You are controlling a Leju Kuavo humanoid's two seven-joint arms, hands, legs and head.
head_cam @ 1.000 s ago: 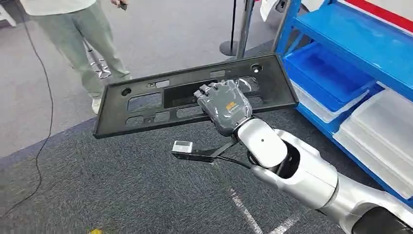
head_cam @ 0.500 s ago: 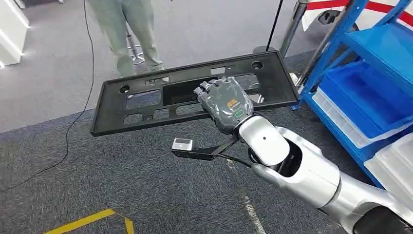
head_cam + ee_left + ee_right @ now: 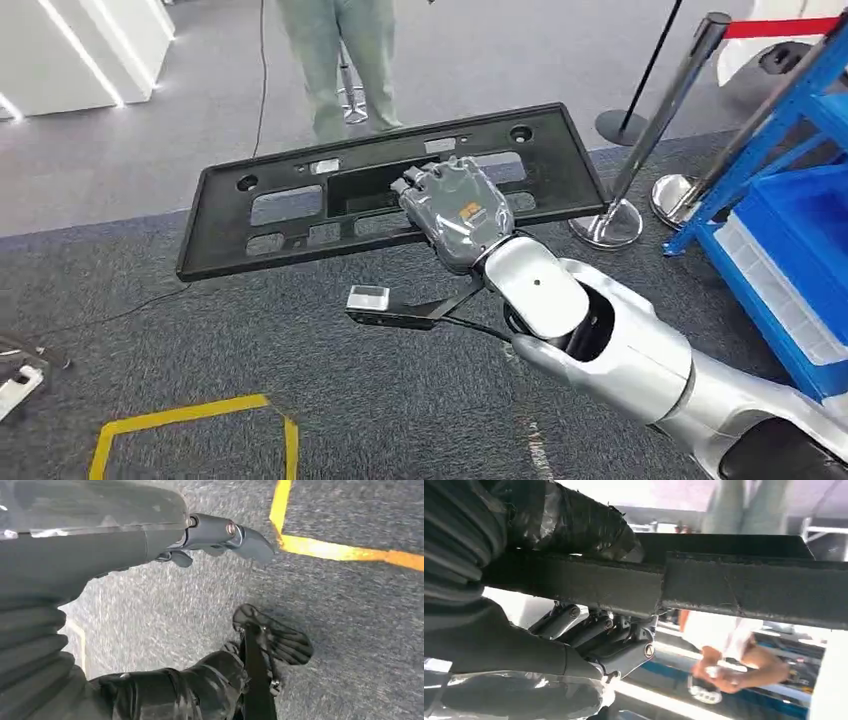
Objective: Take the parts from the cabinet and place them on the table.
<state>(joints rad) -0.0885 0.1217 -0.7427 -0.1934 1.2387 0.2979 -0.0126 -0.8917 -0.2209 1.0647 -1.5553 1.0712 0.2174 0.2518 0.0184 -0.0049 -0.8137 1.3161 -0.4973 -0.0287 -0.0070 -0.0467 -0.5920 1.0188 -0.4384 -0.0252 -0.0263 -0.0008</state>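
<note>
The right hand (image 3: 455,210) grips a long black panel (image 3: 300,215) near the middle of its near edge and holds it in the air above grey carpet (image 3: 300,400), roughly level, with its left end a little lower than its right. The panel is a flat plastic frame with a raised rim, several rectangular cut-outs and a round hole near each far corner; no writing on it can be read. On the back of the hand is a small orange mark and, below it, a green-edged oval label, both too small to read. In the right wrist view the fingers (image 3: 594,630) curl over the panel's edge (image 3: 734,587) while the thumb lies beneath it. The left hand (image 3: 220,532) hangs over the carpet beside a yellow floor line (image 3: 345,552); it holds nothing, and the fingers that can be seen are stretched out straight. To the right of the panel stand two chrome posts (image 3: 655,130) carrying a red belt, and at the far right a blue rack (image 3: 790,130) holding a blue bin (image 3: 800,250). Beyond the panel a person's legs in pale green trousers (image 3: 340,50) stand on the lighter floor. A yellow line (image 3: 180,420) marks the carpet at lower left.
</note>
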